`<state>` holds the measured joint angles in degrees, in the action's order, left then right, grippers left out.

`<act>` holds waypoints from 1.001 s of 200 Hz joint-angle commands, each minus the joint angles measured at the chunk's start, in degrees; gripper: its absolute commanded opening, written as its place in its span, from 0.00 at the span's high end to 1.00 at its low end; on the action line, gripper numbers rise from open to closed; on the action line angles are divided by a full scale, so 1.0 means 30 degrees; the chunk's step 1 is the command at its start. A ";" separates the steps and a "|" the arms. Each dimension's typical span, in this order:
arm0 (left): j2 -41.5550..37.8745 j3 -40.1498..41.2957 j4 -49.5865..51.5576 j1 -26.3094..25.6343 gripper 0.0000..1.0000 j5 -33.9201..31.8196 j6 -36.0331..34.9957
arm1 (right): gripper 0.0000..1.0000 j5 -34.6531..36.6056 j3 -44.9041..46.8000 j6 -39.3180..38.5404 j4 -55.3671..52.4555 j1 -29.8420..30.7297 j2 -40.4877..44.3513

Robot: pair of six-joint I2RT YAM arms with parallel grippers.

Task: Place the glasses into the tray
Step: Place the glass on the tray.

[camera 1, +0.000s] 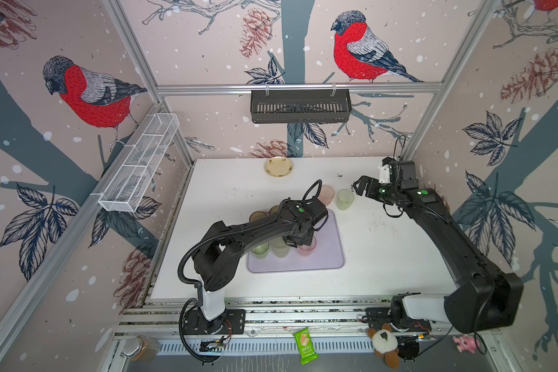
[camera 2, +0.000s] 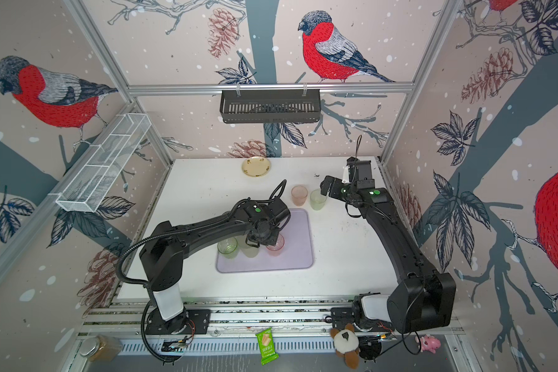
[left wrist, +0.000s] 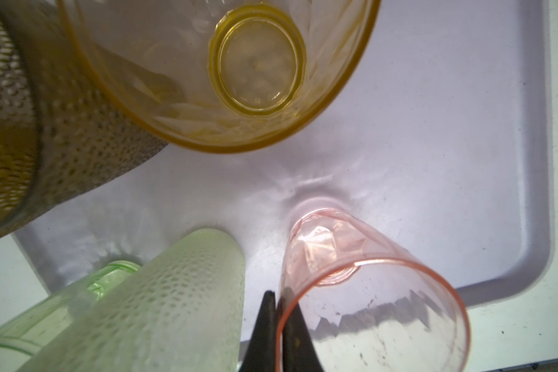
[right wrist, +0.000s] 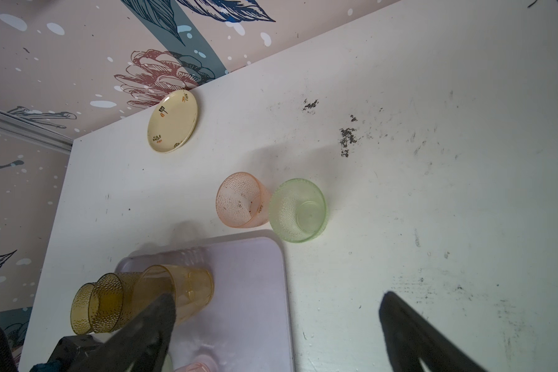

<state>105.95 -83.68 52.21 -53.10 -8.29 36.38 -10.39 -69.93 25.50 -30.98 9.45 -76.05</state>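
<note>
Left gripper [left wrist: 277,299]: jaws pinched together on the rim wall of the pink glass [left wrist: 368,290], one finger inside and one outside.
Pink glass: upright over the lavender tray [left wrist: 448,145], its base at or just above the tray floor, just beside the frosted green glass [left wrist: 181,299].
Right gripper [right wrist: 277,304]: jaws wide apart and empty, poised near two glasses that are off the tray.
Off the tray: a peach glass [right wrist: 242,199] and a green glass [right wrist: 298,211], touching or nearly so, stand on the white table [right wrist: 432,193] just beyond the tray's far edge.
Step in hand: setting the pink glass down, by the look of it.
Next move: the pinching jaws need to part and lift straight up, clear of the frosted green glass. The green glass then looks the nearest pick for the open jaws.
</note>
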 commanded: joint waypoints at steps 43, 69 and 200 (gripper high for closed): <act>0.0279 0.0052 -0.0274 -0.0024 1.00 -0.0624 -0.0130 | 0.00 0.0329 -0.0010 0.0023 0.0190 -0.0014 0.0298; 0.0235 0.0155 -0.0234 -0.0047 1.00 -0.0663 -0.0171 | 0.00 0.0359 0.0022 0.0020 0.0217 -0.0022 0.0335; 0.0161 0.0479 -0.0470 -0.0026 1.00 -0.0692 -0.0174 | 0.00 0.0242 0.0020 0.0007 0.0180 -0.0031 0.0448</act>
<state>106.69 -82.21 50.39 -53.10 -9.21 35.97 -10.15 -69.80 25.52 -30.98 9.39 -75.13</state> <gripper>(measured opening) 0.070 0.995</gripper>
